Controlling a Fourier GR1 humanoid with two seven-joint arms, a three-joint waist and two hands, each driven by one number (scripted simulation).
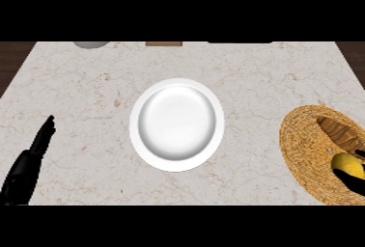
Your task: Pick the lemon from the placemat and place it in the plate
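Your right robot hand (pixel 354 179) is on the yellow lemon (pixel 347 163) at the surface's right edge.
You can see the lemon sitting on the round woven straw placemat (pixel 306 149), near that mat's right side, with black fingers curled around its lower part, grasping it. The white oval ceramic plate (pixel 176 124) lies at the middle of the pale marble surface (pixel 85 87), well apart from the lemon. Your left robot hand (pixel 32 159) rests at the left edge, fingers straight and released.
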